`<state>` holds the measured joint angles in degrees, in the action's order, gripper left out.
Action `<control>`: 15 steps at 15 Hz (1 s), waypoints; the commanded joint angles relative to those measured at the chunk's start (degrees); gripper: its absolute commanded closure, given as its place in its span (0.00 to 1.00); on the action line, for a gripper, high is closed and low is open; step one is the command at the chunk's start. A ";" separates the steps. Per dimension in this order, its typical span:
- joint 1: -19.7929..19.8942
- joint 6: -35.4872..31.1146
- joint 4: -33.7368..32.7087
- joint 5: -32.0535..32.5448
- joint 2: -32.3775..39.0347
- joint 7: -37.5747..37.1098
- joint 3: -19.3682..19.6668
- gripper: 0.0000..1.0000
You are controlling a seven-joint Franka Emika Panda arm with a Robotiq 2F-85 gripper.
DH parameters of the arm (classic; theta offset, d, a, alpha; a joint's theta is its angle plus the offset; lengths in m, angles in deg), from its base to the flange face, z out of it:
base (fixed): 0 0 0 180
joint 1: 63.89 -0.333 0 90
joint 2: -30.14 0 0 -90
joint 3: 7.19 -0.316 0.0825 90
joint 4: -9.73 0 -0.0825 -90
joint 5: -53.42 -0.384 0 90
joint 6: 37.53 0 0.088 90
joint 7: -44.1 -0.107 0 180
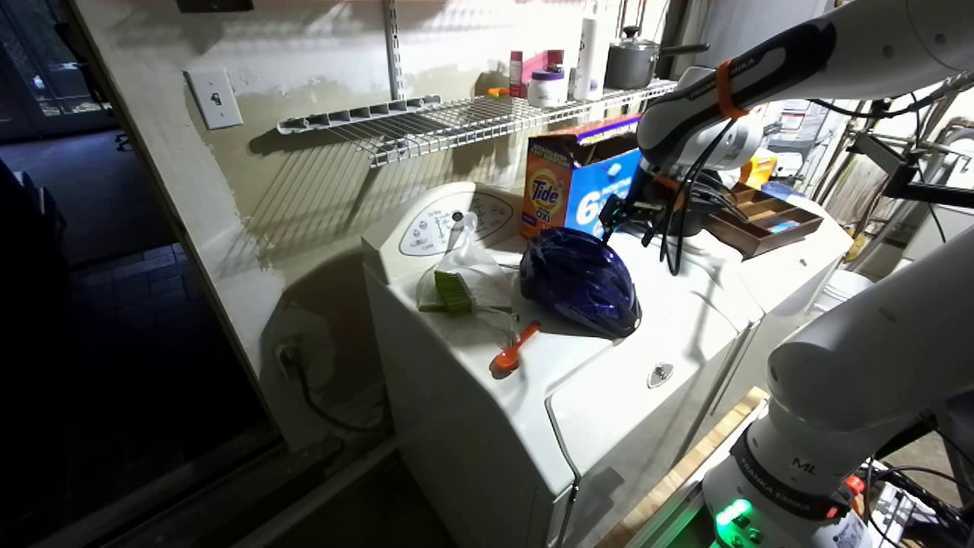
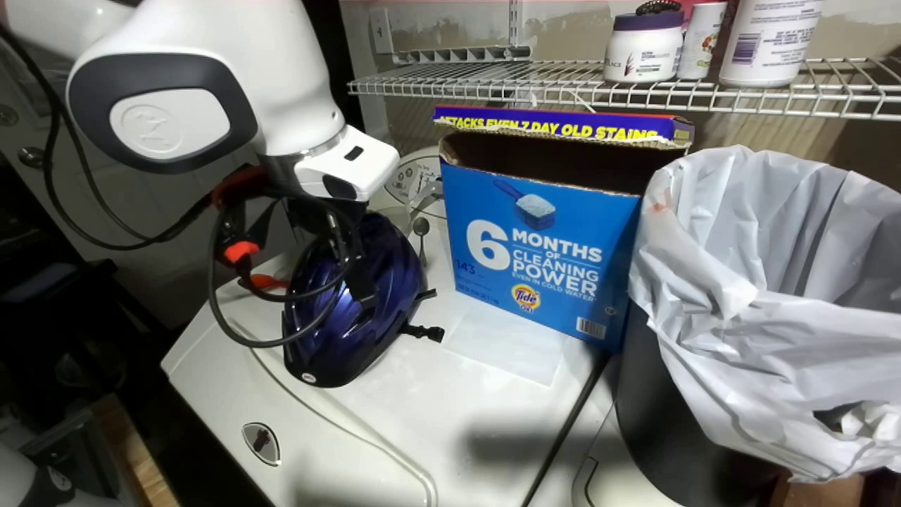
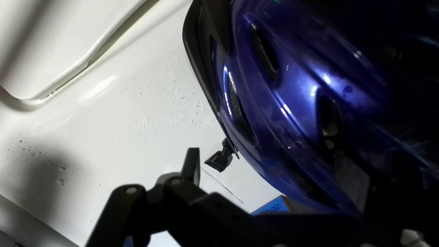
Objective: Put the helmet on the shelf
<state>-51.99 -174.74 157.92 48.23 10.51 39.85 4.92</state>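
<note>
The glossy dark blue helmet [image 1: 582,278] rests on the white appliance top [image 1: 670,304], and it also shows in an exterior view [image 2: 352,303] and fills the right of the wrist view [image 3: 291,99]. A black strap buckle [image 2: 426,332] sticks out from its side. My gripper [image 1: 628,228] is open at the helmet's edge. In the wrist view, its fingers [image 3: 274,171] are wide apart: one is beside the helmet over the white top, the other overlaps the helmet. I cannot tell whether it touches. The white wire shelf [image 1: 449,133] runs along the wall and shows again [image 2: 479,77].
The open Tide box [image 2: 493,239] stands beside the helmet below the shelf. A jar [image 2: 644,56] and a pot [image 1: 631,65] are on the shelf. A bagged bin [image 2: 704,282], wooden tray [image 1: 768,228], orange scoop [image 1: 506,359] and green brush [image 1: 454,293] are nearby.
</note>
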 commanded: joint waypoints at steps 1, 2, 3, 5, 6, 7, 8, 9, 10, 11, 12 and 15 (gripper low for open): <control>-0.26 0.36 -1.22 -0.47 1.06 3.39 0.69 0.00; -0.38 0.13 -0.98 -0.18 1.02 4.47 0.72 0.00; -0.63 0.10 -0.83 -0.53 0.92 5.82 0.93 0.00; -0.98 0.32 -0.74 -0.94 0.80 7.92 1.14 0.00; -0.95 0.25 -0.72 -0.72 0.81 8.59 1.12 0.00; -1.06 0.39 -0.74 -0.85 0.80 9.44 1.21 0.00; -1.13 0.40 -0.72 -0.92 0.86 10.16 1.27 0.00; -1.26 0.45 -0.61 -1.03 0.88 10.80 1.28 0.00; -1.36 0.50 -0.51 -1.05 0.90 11.35 1.28 0.00; -1.38 0.48 -0.38 -0.82 1.02 11.70 1.18 0.00; -1.42 0.48 -0.28 -0.61 1.17 12.04 1.11 0.00; -1.54 -0.11 -0.02 0.32 2.15 12.65 0.66 0.00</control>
<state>-52.91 -174.65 158.07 48.23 11.27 51.01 5.39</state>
